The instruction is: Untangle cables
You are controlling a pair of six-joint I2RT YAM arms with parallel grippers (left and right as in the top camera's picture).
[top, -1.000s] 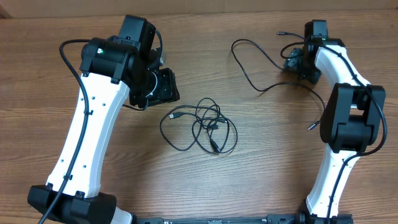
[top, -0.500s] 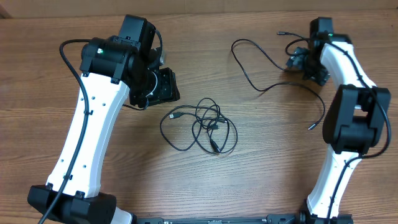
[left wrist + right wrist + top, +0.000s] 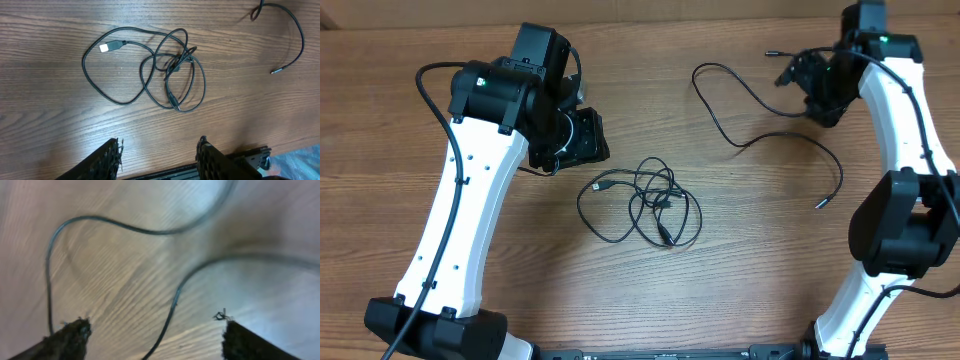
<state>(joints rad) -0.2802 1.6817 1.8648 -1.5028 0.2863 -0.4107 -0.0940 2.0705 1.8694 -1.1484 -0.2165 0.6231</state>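
Note:
A tangle of thin black cables (image 3: 645, 200) lies at the table's middle, with a plug end at its left; it also shows in the left wrist view (image 3: 150, 70). A separate long black cable (image 3: 760, 115) curves across the upper right, its plug end at the right (image 3: 820, 203). My left gripper (image 3: 582, 138) is open and empty, up and to the left of the tangle; its fingers show in the left wrist view (image 3: 160, 155). My right gripper (image 3: 810, 80) is open over the far end of the long cable, which runs blurred between its fingers (image 3: 172, 310) without being held.
The wooden table (image 3: 740, 270) fills the view. The white arm links and their thick black cables stand at the left (image 3: 450, 210) and right (image 3: 900, 150) sides.
My right arm has swung up and to the right, away from the long cable's middle. The cable's lower curve has not moved. The left arm and the tangle have not moved.

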